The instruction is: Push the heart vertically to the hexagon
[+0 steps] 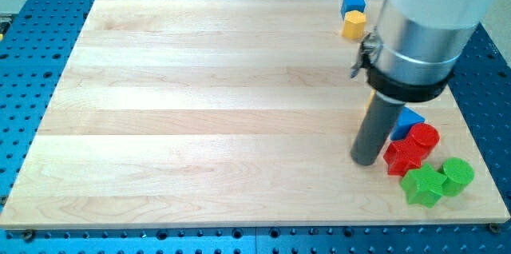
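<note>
My tip point(366, 160) rests on the wooden board point(200, 110) at the view's right, just left of a red star block point(404, 156). A yellow hexagon block point(354, 24) lies near the view's top, with a blue cube point(352, 3) just above it. I cannot make out a heart. A small yellow sliver point(368, 102) shows at the rod's left edge; the rod and arm hide the rest, so I cannot tell its shape.
Right of the tip lies a cluster: a blue triangular block point(409, 119), a red cylinder point(424, 137), a green star point(421, 185) and a green cylinder point(457, 176). The board's right edge runs close to the cluster.
</note>
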`<state>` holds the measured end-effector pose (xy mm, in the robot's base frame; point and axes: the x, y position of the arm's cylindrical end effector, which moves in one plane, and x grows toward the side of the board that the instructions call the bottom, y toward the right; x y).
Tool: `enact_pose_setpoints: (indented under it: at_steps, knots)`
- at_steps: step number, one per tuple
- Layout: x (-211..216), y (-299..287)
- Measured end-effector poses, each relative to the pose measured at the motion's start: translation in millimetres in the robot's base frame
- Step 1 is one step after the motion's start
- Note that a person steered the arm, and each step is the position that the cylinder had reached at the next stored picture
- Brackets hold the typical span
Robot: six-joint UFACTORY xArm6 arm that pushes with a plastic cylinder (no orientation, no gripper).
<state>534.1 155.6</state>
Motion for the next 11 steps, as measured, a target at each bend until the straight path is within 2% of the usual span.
enact_pose_setpoints:
  at_steps: [2,3,4,5,6,7,8,9,10,11]
  knots:
    - [-71.6,25.4]
    - [-87.9,32.4]
    - [-146.6,50.9]
    - [-105.7,79.8]
    - [-128.3,113.9]
    - [-171.9,101.2]
    - [-178.4,79.7]
    - [-157.5,66.0]
    - [-172.8,44.7]
    - [-147.4,43.5]
